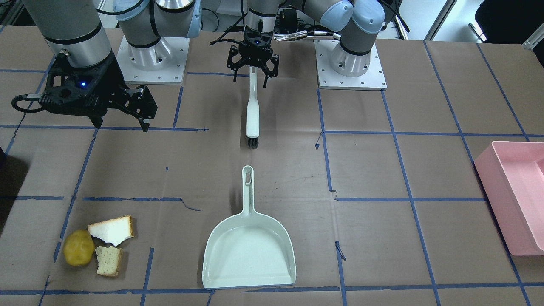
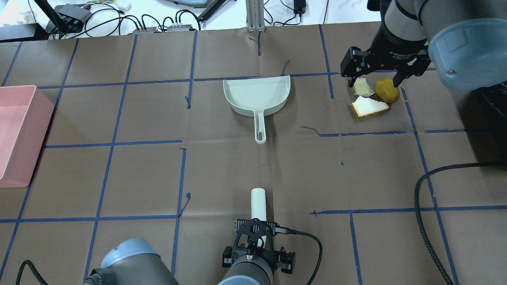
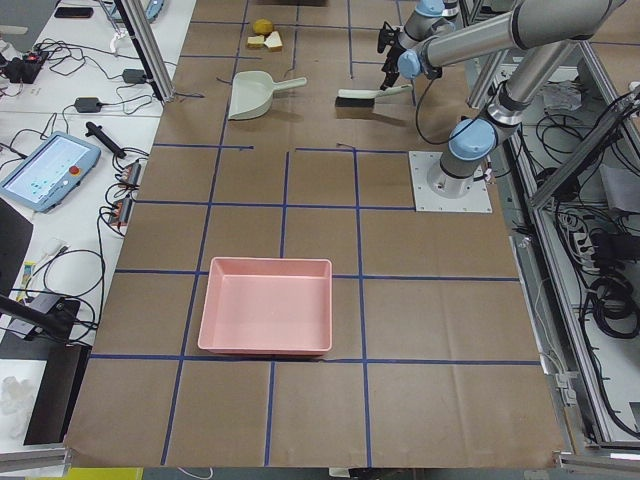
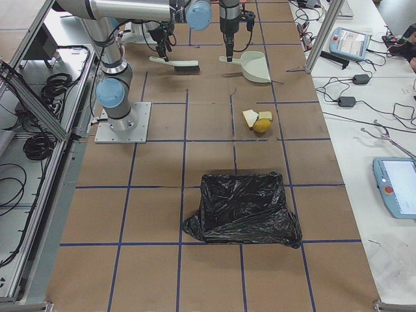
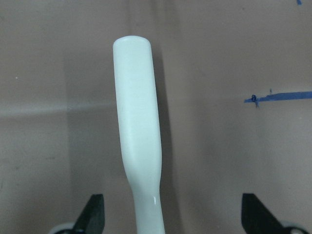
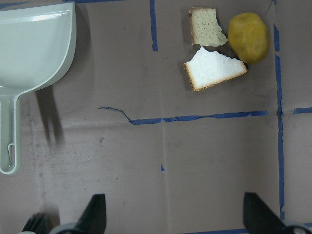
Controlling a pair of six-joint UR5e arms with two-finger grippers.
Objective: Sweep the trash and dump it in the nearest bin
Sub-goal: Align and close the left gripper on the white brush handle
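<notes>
The trash lies together on the table: a yellow potato-like ball (image 1: pixel 78 247), a white bread slice (image 1: pixel 112 230) and a speckled bread chunk (image 1: pixel 109 261). All three show in the right wrist view: ball (image 6: pixel 249 37), slice (image 6: pixel 213 69), chunk (image 6: pixel 206 26). A white brush (image 1: pixel 253 110) with black bristles lies in line with a pale dustpan (image 1: pixel 248 255). My left gripper (image 1: pixel 250 80) is open, its fingers (image 5: pixel 92 214) on either side of the brush handle (image 5: pixel 138 146). My right gripper (image 1: pixel 123 123) is open and empty, raised above the table near the trash.
A pink bin (image 2: pixel 18 134) stands at the table's end on my left. A bin lined with a black bag (image 4: pixel 244 208) stands at the end on my right, nearer the trash (image 4: pixel 259 120). Blue tape lines cross the brown table cover.
</notes>
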